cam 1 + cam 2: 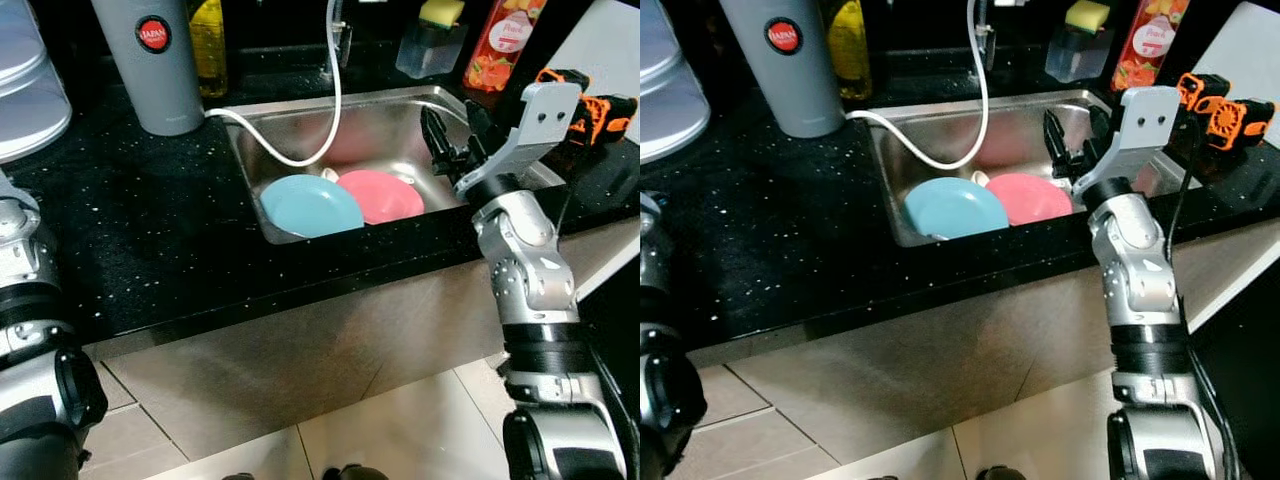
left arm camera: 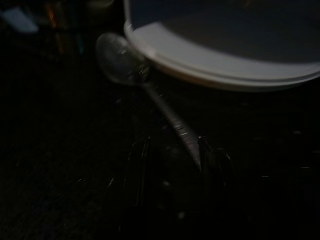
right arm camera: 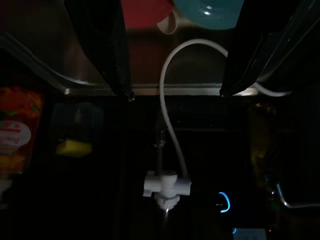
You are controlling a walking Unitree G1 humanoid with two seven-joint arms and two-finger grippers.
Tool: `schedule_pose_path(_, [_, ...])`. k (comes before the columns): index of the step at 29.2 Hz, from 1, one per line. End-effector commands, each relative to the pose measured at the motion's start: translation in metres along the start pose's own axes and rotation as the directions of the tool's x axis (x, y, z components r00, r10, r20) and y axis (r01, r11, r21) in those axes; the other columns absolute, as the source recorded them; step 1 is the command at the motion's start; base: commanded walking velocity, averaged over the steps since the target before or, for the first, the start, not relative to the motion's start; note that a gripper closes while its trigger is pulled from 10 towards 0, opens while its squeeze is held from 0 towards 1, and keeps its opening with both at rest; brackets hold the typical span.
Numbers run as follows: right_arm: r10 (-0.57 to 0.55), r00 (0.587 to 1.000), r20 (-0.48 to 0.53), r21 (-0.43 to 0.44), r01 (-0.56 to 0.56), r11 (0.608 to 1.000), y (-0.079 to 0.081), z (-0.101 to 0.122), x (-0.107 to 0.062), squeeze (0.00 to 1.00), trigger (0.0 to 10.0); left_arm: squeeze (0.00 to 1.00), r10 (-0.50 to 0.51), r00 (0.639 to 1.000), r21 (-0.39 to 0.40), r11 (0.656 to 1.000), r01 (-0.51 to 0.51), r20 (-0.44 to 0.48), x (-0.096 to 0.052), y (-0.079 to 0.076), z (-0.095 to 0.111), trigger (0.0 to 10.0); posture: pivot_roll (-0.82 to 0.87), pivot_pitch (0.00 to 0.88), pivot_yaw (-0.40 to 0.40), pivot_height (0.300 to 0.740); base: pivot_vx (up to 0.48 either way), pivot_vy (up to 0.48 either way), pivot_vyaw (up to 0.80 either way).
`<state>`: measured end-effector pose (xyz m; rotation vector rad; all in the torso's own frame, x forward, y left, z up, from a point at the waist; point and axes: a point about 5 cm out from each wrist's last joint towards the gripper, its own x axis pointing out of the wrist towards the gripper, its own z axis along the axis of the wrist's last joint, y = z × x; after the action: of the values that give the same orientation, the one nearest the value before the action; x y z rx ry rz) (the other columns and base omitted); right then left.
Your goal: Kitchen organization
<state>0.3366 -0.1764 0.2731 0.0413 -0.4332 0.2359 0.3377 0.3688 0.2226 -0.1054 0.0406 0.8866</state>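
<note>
On the black speckled stone counter (image 1: 150, 230), the stainless steel sink (image 1: 400, 115) holds a round light-blue plate (image 1: 311, 205) with a round pink plate (image 1: 380, 195) touching it at its 3 o'clock. Further at 2 o'clock, the right gripper (image 1: 452, 135) hovers above the basin, black fingers spread wide and empty. Beyond, a white hose (image 1: 330, 100) curves into the sink; in the dark left wrist view, the left gripper (image 2: 172, 167), whose finger spacing I cannot tell, points along a silver metal spoon (image 2: 125, 65) lying beside a white round lid (image 2: 220, 62).

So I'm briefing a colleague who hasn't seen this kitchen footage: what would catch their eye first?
Two bright round plates, one light blue plate and one pink plate, lie side by side in the steel sink set in the black speckled counter. The right gripper hangs open over the sink's right side, and a white hose loops down into the basin.
</note>
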Motion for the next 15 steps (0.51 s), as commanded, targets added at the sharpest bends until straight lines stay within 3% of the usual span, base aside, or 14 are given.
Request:
schedule_pose_path(1, [0.011,1.0,-0.008,-0.02,-0.011,1.0,0.0006,0.0015,-0.0029,0.0,10.0,0.0,0.03,0.999,-0.014,0.999,-0.03,0.009,0.0047,0.0091,0.0069,10.0,-0.02,0.111,-0.074,0.74,0.0,0.0,0.0])
schedule_pose_path(15, [0.022,1.0,-0.015,-0.018,-0.022,1.0,0.0053,0.0076,-0.0039,0.0,10.0,0.0,0.057,0.998,-0.055,0.997,-0.056,0.016,0.0122,0.0122,0.0132,10.0,-0.02,0.109,-0.087,0.74,0.0,0.0,0.0])
